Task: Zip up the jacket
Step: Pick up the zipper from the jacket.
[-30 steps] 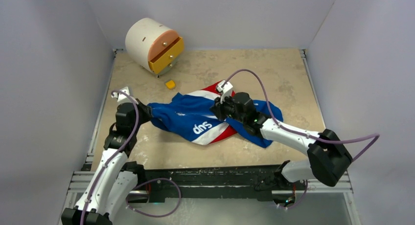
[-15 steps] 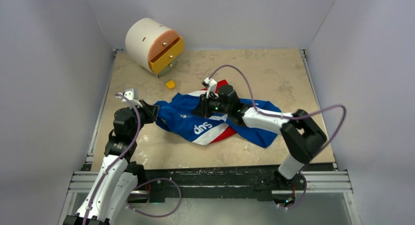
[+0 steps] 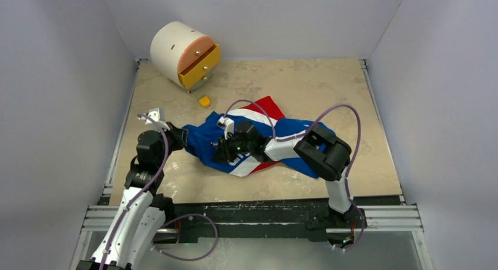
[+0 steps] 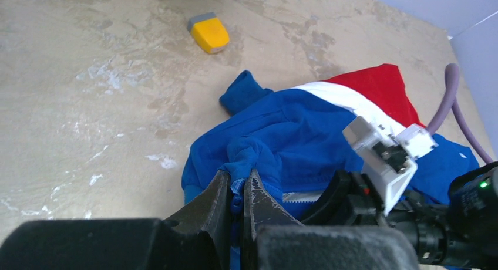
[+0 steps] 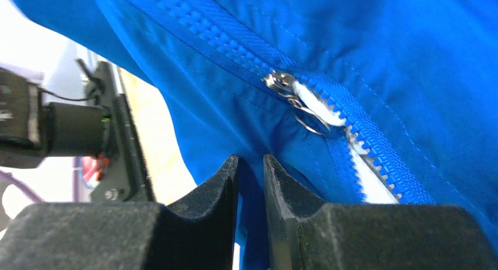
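walls (image 3: 264,17): plain pale grey | tabletop (image 3: 329,88): beige mottled stone | light: even

Blue jacket (image 3: 205,142) with red and white panels lies crumpled mid tabletop (image 3: 329,88). Left claw (image 3: 185,135) at its left edge, right claw (image 3: 222,154) down on its middle by the white lettering. Yellow block (image 3: 204,101) and round drawer unit (image 3: 185,54) behind, close together.
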`<action>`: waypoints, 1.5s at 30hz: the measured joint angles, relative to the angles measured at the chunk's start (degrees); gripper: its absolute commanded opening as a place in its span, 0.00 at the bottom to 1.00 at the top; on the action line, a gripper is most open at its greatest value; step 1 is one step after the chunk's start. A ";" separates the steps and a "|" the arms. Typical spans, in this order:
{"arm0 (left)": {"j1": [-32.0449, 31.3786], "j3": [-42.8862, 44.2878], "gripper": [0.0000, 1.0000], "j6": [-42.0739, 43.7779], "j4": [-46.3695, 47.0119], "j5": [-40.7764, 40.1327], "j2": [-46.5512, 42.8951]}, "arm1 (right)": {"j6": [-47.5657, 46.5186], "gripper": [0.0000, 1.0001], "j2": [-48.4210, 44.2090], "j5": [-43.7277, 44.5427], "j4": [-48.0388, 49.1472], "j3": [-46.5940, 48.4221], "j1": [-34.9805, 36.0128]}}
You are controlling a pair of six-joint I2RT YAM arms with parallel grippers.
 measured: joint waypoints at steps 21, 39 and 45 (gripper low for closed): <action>0.00 0.00 0.00 -0.09 -3.72 -4.22 -0.66 | -8.87 0.39 -18.84 11.89 -10.78 -2.89 -2.23; 0.00 0.02 0.00 -0.07 -4.09 -3.17 -0.46 | -2.47 0.21 3.34 -15.02 2.89 10.82 -0.57; 0.00 0.02 0.00 -0.04 -4.11 -1.79 -0.46 | -2.38 0.24 12.13 -13.38 1.77 16.74 -0.13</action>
